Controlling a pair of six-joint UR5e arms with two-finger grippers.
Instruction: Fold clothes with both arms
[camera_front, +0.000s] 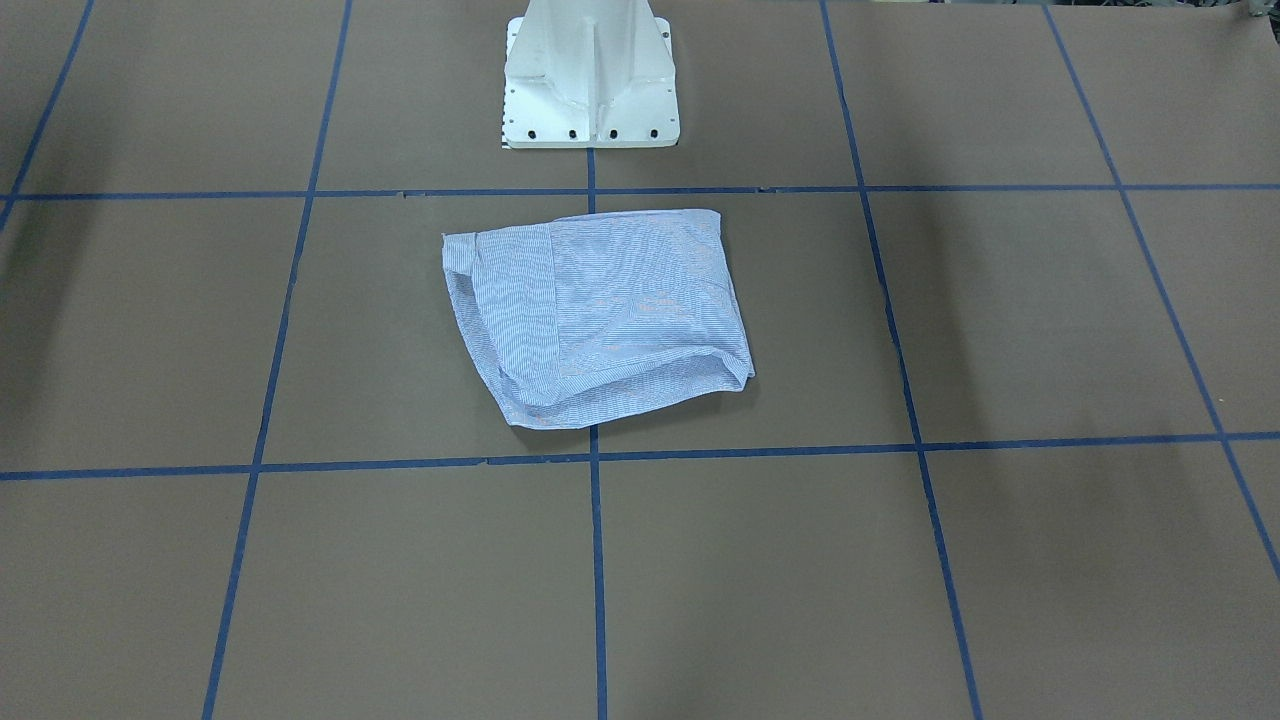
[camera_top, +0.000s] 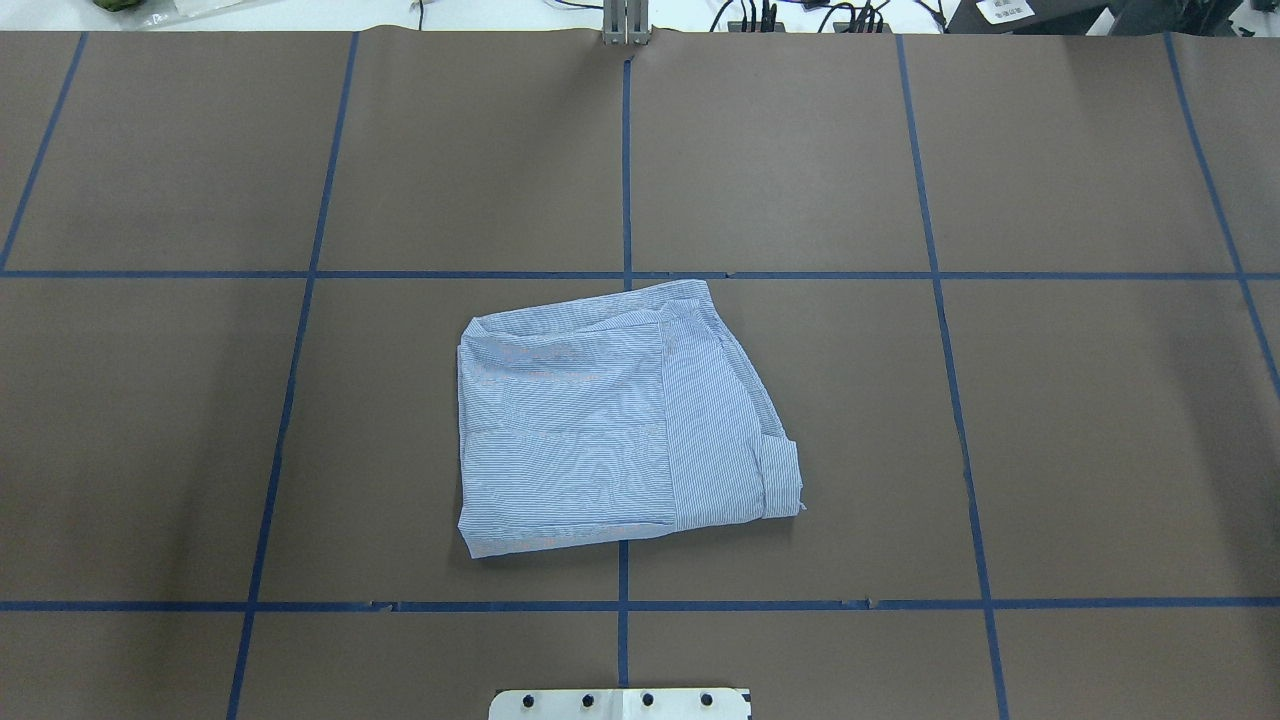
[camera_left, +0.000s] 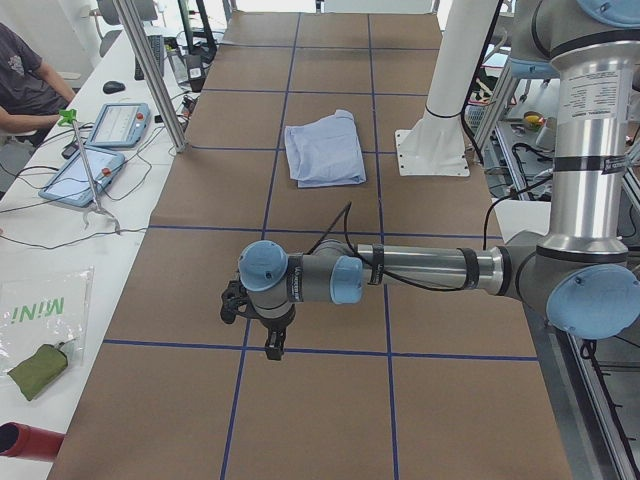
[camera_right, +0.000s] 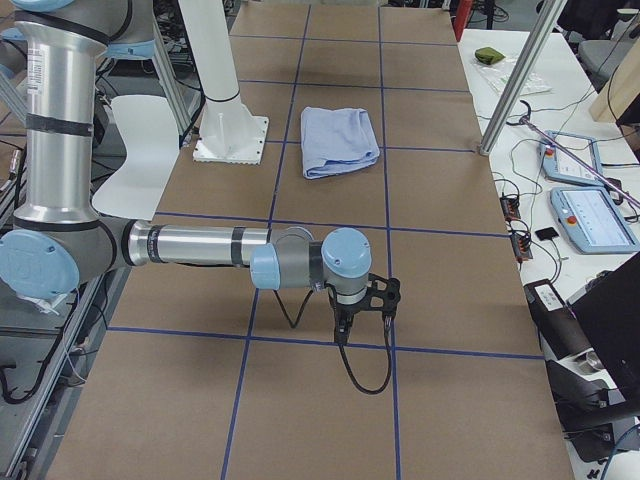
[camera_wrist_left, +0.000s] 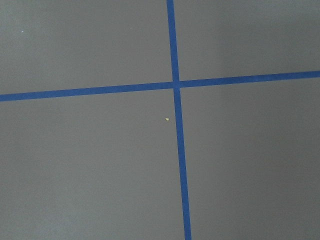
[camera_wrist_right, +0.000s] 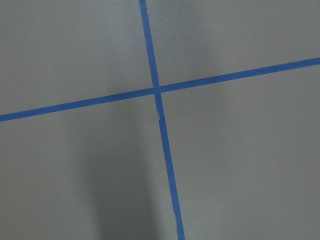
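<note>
This is looking like a robotics lab: blue tape lines (camera_top: 627, 180) are gridding the brown-covered table (camera_top: 1100, 150), a white pedestal (camera_front: 590, 80) is standing on it, the grey left arm (camera_left: 420, 268) is stretching over it, teach pendants (camera_left: 118, 124) and cables (camera_top: 760, 15) are lying on side benches (camera_left: 40, 260), and a person (camera_left: 30, 85) is sitting alongside.

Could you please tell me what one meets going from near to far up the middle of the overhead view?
In order: pedestal base → shirt → metal post at the far edge.
</note>
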